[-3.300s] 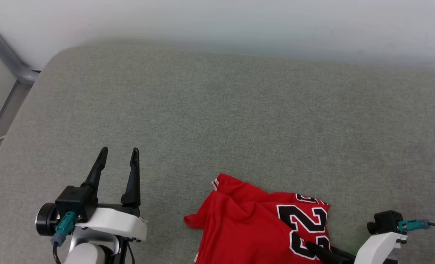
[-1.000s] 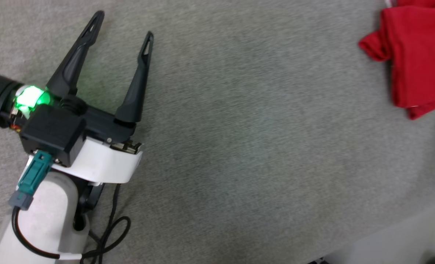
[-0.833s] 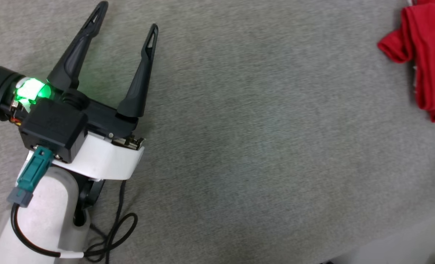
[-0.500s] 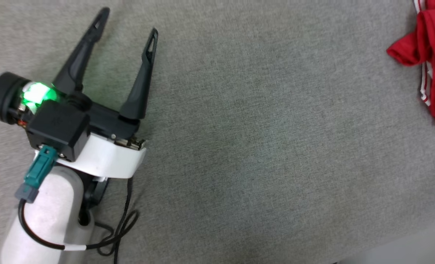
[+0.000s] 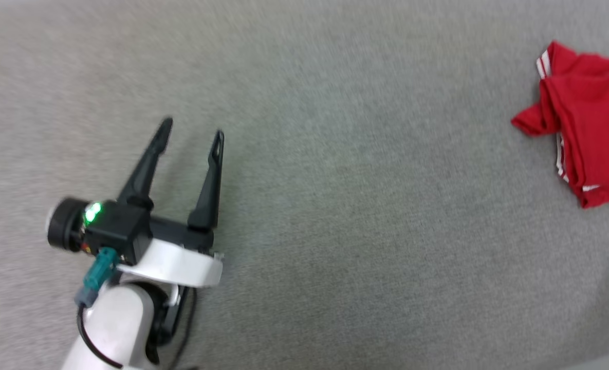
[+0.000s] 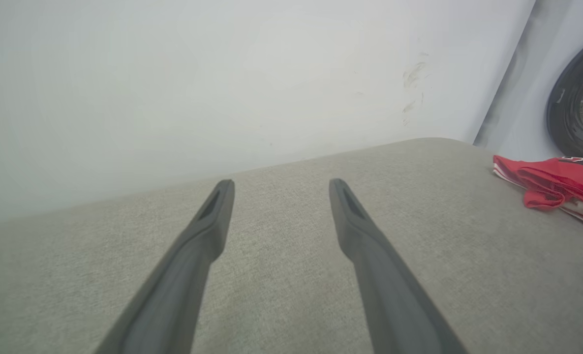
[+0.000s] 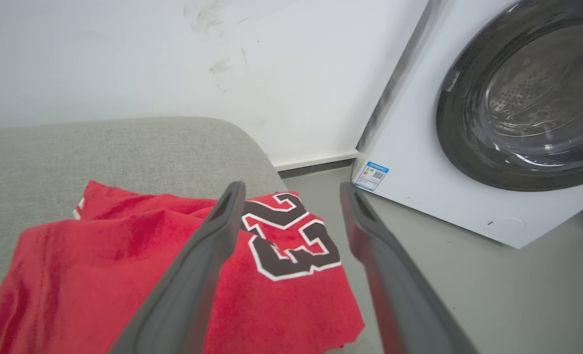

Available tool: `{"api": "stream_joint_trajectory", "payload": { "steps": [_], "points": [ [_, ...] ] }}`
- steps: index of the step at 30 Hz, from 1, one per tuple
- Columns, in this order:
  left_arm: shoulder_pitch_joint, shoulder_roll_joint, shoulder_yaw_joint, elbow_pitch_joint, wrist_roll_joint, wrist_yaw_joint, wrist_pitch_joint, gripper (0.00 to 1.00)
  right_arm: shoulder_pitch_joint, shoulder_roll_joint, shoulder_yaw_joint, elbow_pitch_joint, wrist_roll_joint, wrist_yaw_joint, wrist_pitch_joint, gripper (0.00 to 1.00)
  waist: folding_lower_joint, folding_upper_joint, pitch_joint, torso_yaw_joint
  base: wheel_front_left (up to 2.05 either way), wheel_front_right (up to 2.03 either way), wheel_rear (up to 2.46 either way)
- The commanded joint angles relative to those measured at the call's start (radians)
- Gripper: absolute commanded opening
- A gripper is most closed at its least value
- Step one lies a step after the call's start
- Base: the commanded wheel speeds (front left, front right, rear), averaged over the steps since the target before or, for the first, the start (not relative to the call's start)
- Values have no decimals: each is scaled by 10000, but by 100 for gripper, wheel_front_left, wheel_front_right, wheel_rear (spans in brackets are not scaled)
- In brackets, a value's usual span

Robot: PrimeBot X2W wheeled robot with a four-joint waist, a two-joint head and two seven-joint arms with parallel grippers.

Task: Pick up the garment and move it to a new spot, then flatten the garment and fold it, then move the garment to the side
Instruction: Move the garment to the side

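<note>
1. Red shirt, the garment (image 5: 587, 139), lies loosely folded on the grey cushion (image 5: 361, 205). It is far over on the robot's right side, close to the cushion's edge.
2. The right gripper (image 7: 292, 187) is just above the shirt with its two fingers spread wide. Nothing is pinched between them, so the shirt rests on its own.
3. A white washing machine (image 7: 468, 147) stands on the floor past that edge.
4. The left gripper (image 5: 192, 128) is well apart from the shirt, over bare cushion. Its fingers are spread too and hold nothing. It is on the move.
5. The shirt is folded and set to the side, so I don't think flattening comes next. Open fingers are moving away from it.
</note>
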Motion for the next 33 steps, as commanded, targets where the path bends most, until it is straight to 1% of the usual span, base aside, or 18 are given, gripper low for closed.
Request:
{"api": "stream_joint_trajectory", "payload": {
  "steps": [1,6,13,19,22,28,33],
  "points": [
    [231,-40,-24,122,-44,66,-117,100,323,155,62,-175,105,-15,-54,100,2,0,-769,480,0,0,0],
    [782,-284,14,699,-334,180,-341,100,1602,769,474,-1048,443,-15,-87,100,2,0,-1541,885,0,0,0],
    [1424,-348,209,1273,-531,337,-528,100,3340,2058,1035,-2676,440,-15,-63,100,2,0,-2423,1358,0,0,0],
    [2039,-362,371,1583,-630,485,-616,100,4771,3223,1555,-4308,183,-14,381,100,2,0,-3188,1834,0,0,0],
    [2303,-325,493,1687,-673,533,-636,100,5416,3609,1915,-5207,177,-15,698,100,2,0,-3480,2015,0,0,0],
    [2858,-256,601,1870,-739,527,-672,100,6552,4007,2473,-6907,172,-15,1352,100,2,0,-4088,2229,0,0,0],
    [3278,-185,611,1939,-751,469,-684,100,7539,4126,2521,-8196,104,-15,1898,100,2,0,-4484,2301,0,0,0]
  ]
}}
